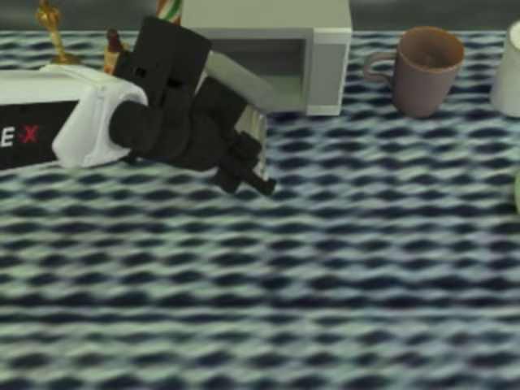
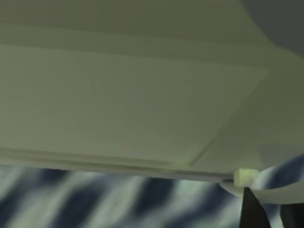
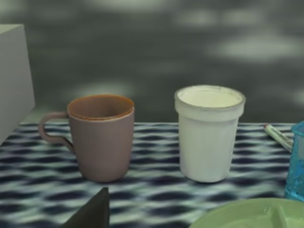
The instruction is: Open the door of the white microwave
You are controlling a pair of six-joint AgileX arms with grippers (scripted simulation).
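Note:
The white microwave [image 1: 327, 61] stands at the back middle of the table. Its door [image 1: 242, 83] is swung partly out toward the left front, so the pale cavity [image 1: 275, 58] shows. My left gripper [image 1: 246, 165] is shut on the door's white bar handle [image 1: 258, 130] at the door's free edge. In the left wrist view the door panel [image 2: 123, 95] fills most of the picture, with a dark fingertip [image 2: 254, 211] by the handle [image 2: 280, 192]. My right gripper [image 3: 142, 217] is outside the top view and open, holding nothing.
A brown mug [image 1: 426, 69] [image 3: 102, 137] and a white cup [image 1: 509, 69] [image 3: 209, 133] stand to the right of the microwave. A green plate [image 3: 251, 216], a blue container [image 3: 297, 161] and a marker [image 3: 278, 137] lie near the right gripper. A gold trophy [image 1: 53, 32] stands at the back left.

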